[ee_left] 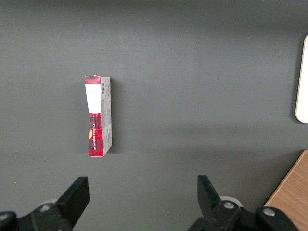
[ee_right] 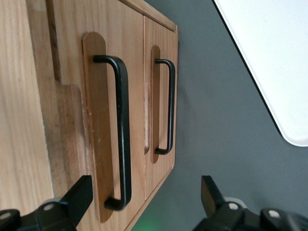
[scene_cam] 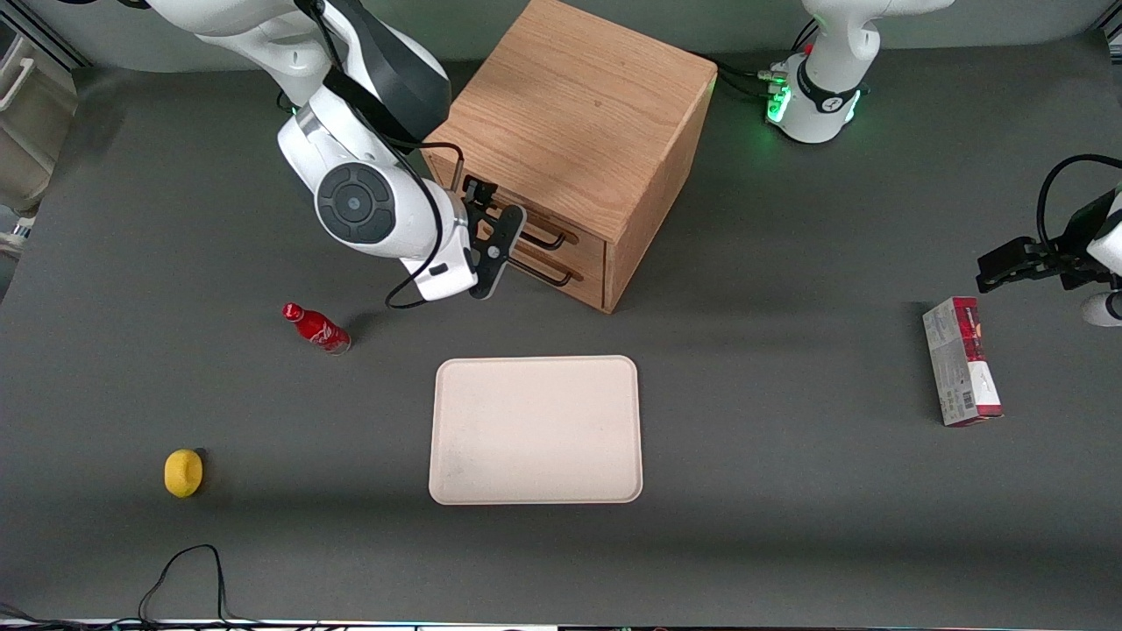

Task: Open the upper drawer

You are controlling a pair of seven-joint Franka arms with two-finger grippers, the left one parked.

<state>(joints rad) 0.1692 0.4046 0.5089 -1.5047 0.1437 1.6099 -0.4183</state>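
My pincer [scene_cam: 493,250] hangs in front of the cabinet [scene_cam: 578,131], spread wide and holding nothing. In the wrist view one finger [ee_right: 72,199] sits at the wood beside the upper drawer's [ee_right: 108,125] handle [ee_right: 122,134], the other [ee_right: 211,195] over bare table [ee_right: 216,120]; I cannot tell whether any finger touches. The upper drawer looks flush with the lower drawer [ee_right: 161,101]. In front of the cabinet a strip of open table runs to the tray's [scene_cam: 536,429] edge. The bottle [scene_cam: 316,328] stands toward my end, the lemon [scene_cam: 183,472] nearer the camera.
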